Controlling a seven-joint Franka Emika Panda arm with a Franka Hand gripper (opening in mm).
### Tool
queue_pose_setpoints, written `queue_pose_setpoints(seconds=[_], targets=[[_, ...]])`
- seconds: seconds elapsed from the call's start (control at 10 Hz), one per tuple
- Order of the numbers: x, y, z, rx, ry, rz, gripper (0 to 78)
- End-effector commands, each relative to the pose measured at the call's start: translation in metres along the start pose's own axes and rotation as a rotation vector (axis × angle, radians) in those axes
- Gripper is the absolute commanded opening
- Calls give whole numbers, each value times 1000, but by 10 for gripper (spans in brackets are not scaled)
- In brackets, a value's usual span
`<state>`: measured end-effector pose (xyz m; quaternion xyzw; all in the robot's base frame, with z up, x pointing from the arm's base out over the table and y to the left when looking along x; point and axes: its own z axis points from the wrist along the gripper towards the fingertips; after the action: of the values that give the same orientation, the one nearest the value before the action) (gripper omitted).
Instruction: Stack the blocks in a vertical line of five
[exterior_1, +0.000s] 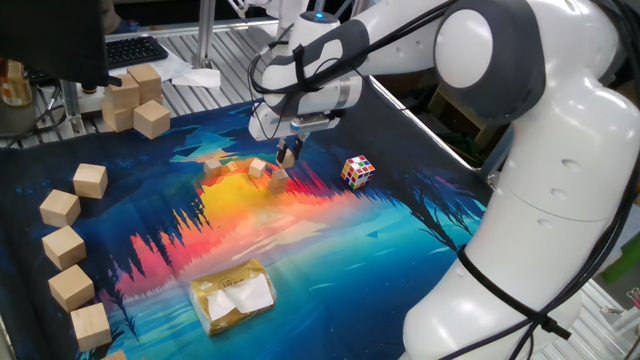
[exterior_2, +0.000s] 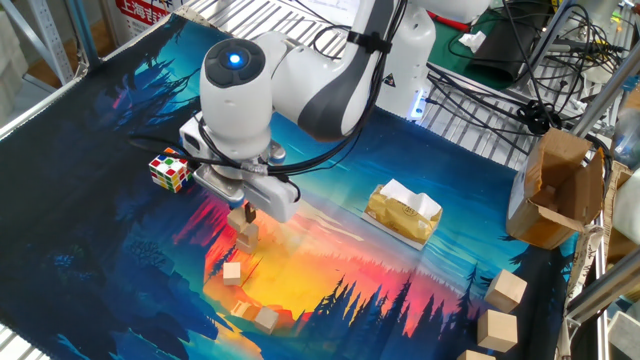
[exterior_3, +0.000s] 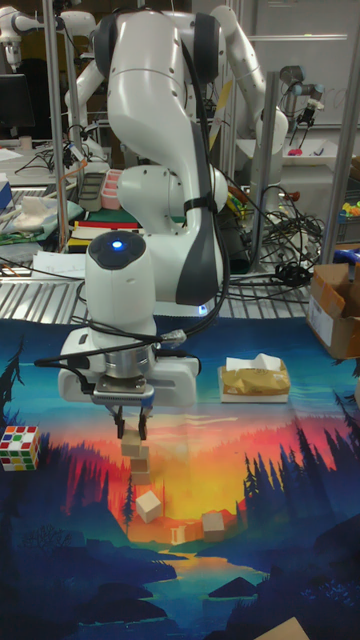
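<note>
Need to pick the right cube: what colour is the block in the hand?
Plain light tan wood, the block in the hand; clearest in the tall fixed view.

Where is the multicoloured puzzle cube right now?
In one fixed view the puzzle cube sits on the printed mat, right of the pincer and the small wooden blocks. In the tall fixed view it is near the left edge.
</note>
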<state>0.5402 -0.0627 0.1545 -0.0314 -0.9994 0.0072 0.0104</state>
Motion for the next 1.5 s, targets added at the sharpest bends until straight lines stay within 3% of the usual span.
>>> queue_pose_setpoints(seconds=[0.1, 1.5], targets=[[-1, 4, 4, -8, -5, -3, 14], [10, 14, 12, -23, -3, 14, 14]])
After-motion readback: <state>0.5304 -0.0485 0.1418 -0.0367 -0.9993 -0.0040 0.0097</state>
